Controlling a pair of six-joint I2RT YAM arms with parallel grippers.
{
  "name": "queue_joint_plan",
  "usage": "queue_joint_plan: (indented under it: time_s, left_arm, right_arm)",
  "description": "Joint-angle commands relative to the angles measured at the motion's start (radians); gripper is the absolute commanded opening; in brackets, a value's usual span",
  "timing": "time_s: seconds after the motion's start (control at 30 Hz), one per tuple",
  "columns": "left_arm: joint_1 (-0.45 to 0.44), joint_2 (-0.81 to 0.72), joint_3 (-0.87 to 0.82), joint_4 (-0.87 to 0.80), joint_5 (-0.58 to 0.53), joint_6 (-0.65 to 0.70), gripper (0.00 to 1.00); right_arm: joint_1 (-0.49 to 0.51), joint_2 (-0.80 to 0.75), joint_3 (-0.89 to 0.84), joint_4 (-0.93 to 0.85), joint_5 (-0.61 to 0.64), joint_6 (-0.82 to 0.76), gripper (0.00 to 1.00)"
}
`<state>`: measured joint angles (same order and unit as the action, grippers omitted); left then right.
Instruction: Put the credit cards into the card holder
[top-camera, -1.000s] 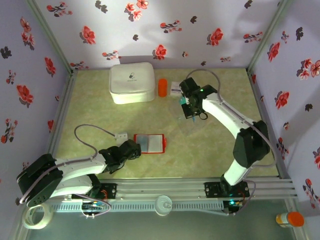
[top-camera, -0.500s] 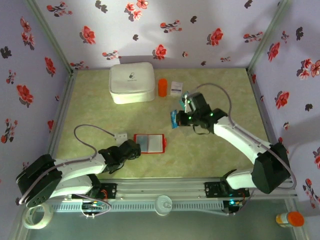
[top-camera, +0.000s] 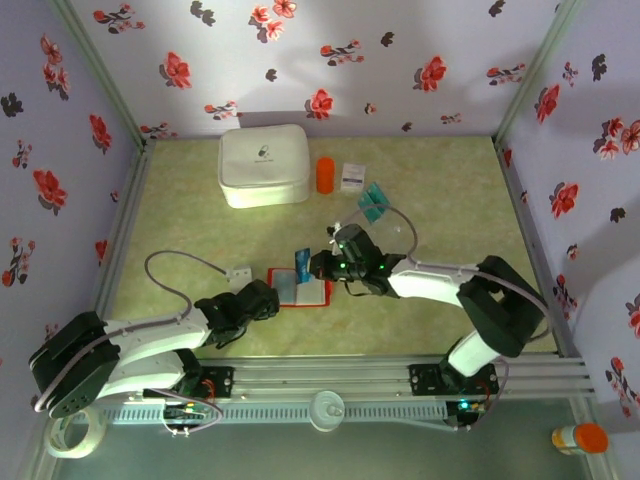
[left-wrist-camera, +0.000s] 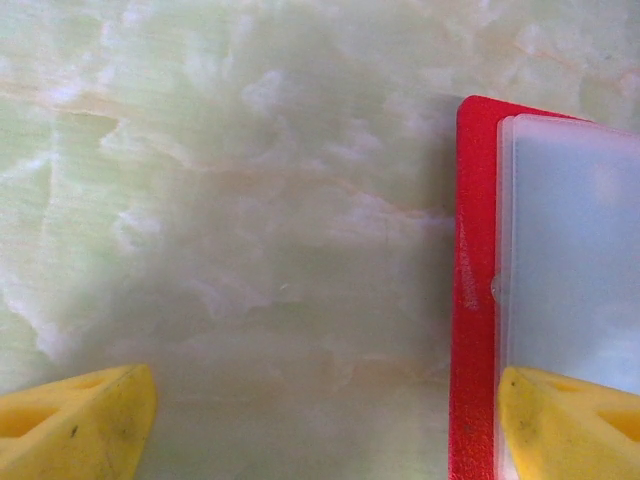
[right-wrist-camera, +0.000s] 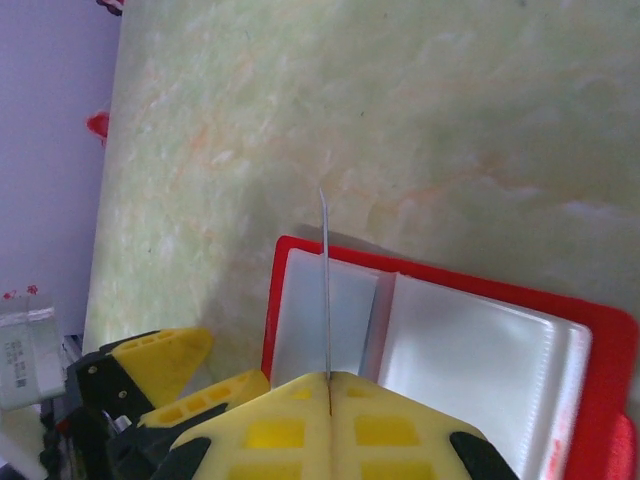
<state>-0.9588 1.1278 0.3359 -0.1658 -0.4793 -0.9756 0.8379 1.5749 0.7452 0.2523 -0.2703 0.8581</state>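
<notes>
The right hand (right-wrist-camera: 330, 385), closed tight, pinches a blue card (top-camera: 302, 265) on edge just above the open red wallet (top-camera: 321, 291) on the desk (top-camera: 200, 230). The left hand (left-wrist-camera: 320, 425) gapes wide and holds nothing, with one fingertip at the wallet's edge. Beyond the right hand lie more cards (top-camera: 372, 203). The logo on the case (top-camera: 263, 165) and the print on the box (top-camera: 352, 176) are too small to read.

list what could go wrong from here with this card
The thin blue card, pinched at one end in the right jaws, stands edge-on over the open red wallet; it may miss a clear pocket and skate across the plastic. The left jaws stand open at the wallet's edge, so a push could slide the wallet.
</notes>
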Motion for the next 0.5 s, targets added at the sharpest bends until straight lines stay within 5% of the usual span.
queue_joint_plan:
  time_s: [0.0, 0.47]
  left_arm:
    - [0.009, 0.0, -0.014, -0.072, -0.009, -0.031, 0.89]
    - [0.011, -0.062, 0.046, -0.14, -0.017, -0.003, 0.92]
  right_arm:
    - [0.023, 0.045, 0.023, 0.074, -0.005, 0.041, 0.0]
    - [0.035, 0.163, 0.036, 0.068, -0.011, 0.066, 0.0]
